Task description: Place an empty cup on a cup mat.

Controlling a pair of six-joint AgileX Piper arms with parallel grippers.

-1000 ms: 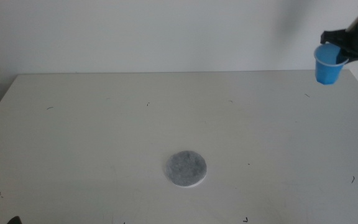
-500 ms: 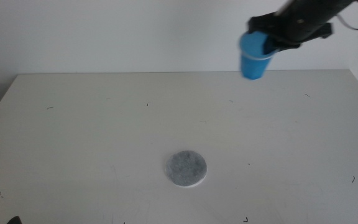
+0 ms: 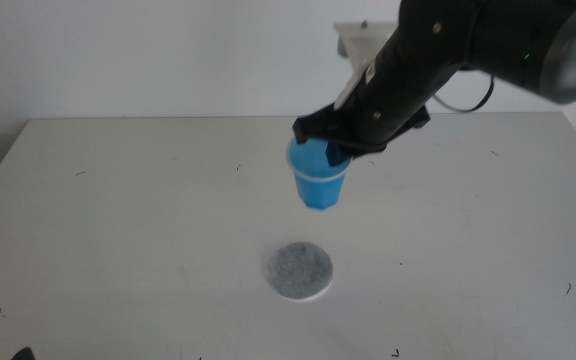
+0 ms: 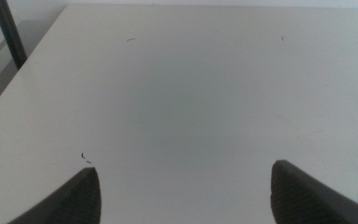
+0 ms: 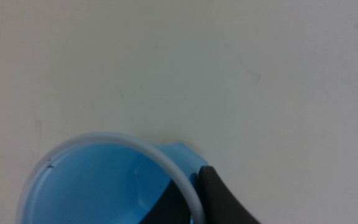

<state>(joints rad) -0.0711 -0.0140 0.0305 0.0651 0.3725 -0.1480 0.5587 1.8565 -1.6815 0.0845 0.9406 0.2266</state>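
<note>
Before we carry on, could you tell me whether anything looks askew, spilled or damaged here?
Nothing stands out. The right gripper holds the cup upright by its rim, above the table and apart from the cup mat; nothing has spilled.

Bright blue cup point(image 3: 319, 185) with a pale rim; mottled grey mat point(image 3: 299, 270) edged white; white desk point(image 3: 118, 220); black right hand point(image 3: 320, 135).

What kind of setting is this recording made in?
Probably a lab test bench: a bare white table against a plain wall, only a blue cup in the right gripper and a grey cup mat.
</note>
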